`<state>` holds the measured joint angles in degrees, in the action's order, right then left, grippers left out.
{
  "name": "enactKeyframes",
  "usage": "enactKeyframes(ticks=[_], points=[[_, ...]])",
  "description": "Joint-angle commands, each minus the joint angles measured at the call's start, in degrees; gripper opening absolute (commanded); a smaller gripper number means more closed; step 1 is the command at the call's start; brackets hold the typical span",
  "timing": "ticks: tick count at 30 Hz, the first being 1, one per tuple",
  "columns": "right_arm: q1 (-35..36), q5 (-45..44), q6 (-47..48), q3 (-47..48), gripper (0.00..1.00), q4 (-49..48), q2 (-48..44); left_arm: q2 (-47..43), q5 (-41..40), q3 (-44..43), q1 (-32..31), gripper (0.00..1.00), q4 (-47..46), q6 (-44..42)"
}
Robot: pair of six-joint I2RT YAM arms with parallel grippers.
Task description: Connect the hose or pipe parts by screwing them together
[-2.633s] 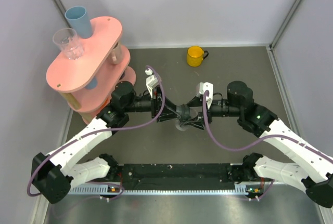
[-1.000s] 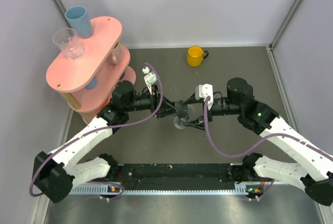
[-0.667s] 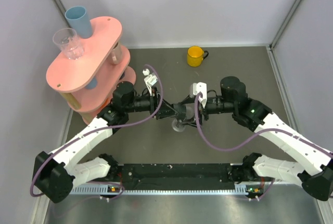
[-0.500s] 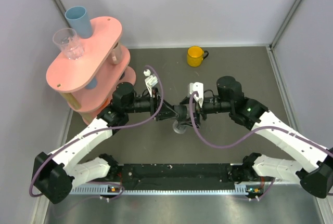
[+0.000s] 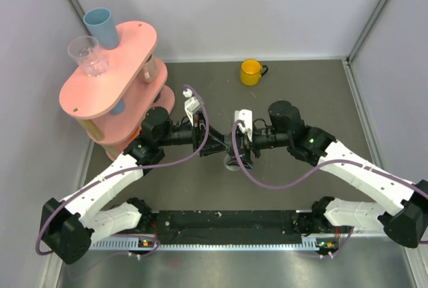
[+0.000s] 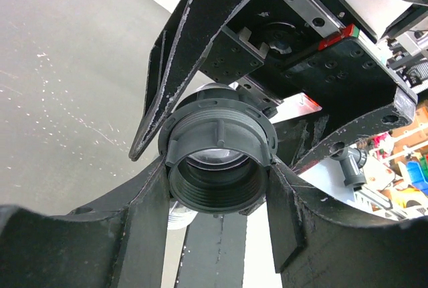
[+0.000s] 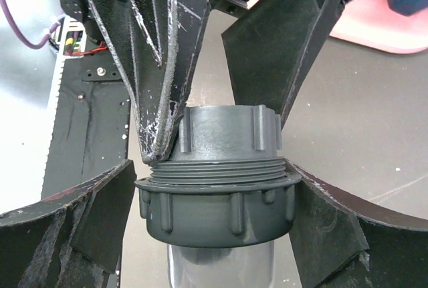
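Top view: left gripper (image 5: 223, 146) and right gripper (image 5: 239, 153) cover most of the pipe fitting (image 5: 231, 162) mid-tabletop (image 5: 301, 94), so you can't see its threads. Right wrist: the fitting's clear end runs off the bottom edge, and finger (image 7: 87, 221) contact with the collar can't be judged. Left wrist: clutter (image 6: 408, 174) at the right edge is blurred.

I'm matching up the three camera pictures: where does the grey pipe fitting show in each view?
Top external: pipe fitting just below and right of the picture's centre.
Left wrist: pipe fitting in the centre, seen end-on into its threaded opening.
Right wrist: pipe fitting in the centre, seen side-on, with ribbed collars above a pale tube.
Shared landmark: the grey table lies behind the fitting in all three.
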<state>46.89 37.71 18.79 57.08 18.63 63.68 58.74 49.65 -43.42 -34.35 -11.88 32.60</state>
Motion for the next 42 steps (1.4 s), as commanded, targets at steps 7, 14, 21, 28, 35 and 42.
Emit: enactKeyframes(ticks=[7, 14, 21, 28, 35, 42], points=[[0.0, -9.2, 1.2, 3.8, 0.98, 3.6, -6.4, -1.5, -1.1, 1.0, 0.1, 0.00, -2.8, -2.5], [0.0, -7.2, 3.8, 5.8, 0.98, 7.6, -9.4, -0.6, -1.3, 0.7, 0.1, 0.00, -2.6, -1.9], [0.1, -3.9, 4.2, 6.5, 0.86, 7.0, -10.1, 0.1, -1.6, 0.4, 0.1, 0.00, -3.4, -0.5], [1.0, 0.0, 3.2, 6.0, 0.80, 6.2, -7.9, 0.5, -1.2, -0.2, 0.1, 0.00, -3.4, -0.3], [2.3, 0.4, 2.0, 3.9, 0.79, 5.3, -5.0, 0.1, -0.3, -0.6, 0.1, 0.00, -4.6, 0.5], [2.6, 0.3, 1.0, 0.8, 0.78, 3.5, -2.7, -0.4, 1.3, -0.4, 0.1, 0.00, -7.4, 1.0]])
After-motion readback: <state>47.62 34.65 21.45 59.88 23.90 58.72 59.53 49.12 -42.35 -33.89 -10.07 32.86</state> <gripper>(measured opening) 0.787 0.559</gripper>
